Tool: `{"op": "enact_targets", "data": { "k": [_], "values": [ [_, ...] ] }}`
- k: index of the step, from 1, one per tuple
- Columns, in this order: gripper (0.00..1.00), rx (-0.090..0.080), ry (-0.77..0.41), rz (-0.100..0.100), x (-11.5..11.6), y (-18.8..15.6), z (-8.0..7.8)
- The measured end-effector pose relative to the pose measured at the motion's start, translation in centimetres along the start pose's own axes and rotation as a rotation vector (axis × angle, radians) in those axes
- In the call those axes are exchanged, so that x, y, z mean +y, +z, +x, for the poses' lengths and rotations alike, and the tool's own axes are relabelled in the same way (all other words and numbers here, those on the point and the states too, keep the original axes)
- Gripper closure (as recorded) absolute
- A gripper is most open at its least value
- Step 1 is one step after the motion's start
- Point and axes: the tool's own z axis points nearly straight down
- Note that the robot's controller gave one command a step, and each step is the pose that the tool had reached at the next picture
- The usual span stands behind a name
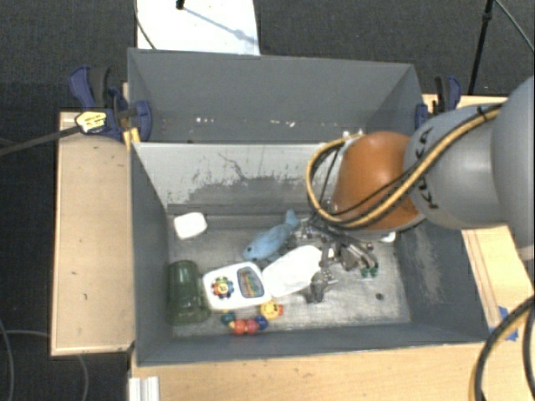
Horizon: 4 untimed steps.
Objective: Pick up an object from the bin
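My gripper [342, 276] is low over the bin floor, right of the middle, under the arm's orange cover. Its fingers stand open, with bare floor between them. The left fingertip [318, 289] is right beside the right end of a white toy phone [261, 279] with coloured buttons, which lies slanted on the floor. A blue fish-shaped toy [269, 241] lies just behind the phone, left of the gripper.
A dark green cup [185, 292] stands at the front left. A small white block [191, 225] lies at the back left. Small red, orange and yellow beads [253, 319] sit in front of the phone. The arm covers the bin's back right.
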Motion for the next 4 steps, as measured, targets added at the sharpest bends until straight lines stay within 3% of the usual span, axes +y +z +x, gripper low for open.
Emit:
{"op": "enact_targets", "data": {
  "k": [1,2,3,4],
  "values": [
    [0.0,-0.005,0.073,-0.001,0.03,-0.34,0.69],
    [0.0,-0.001,0.001,0.0,-0.07,-0.29,-0.14],
    [1.0,-0.003,0.074,0.0,-0.01,-0.58,0.44],
    [1.0,-0.003,0.074,0.0,-0.01,-0.59,0.44]
  ]
}}
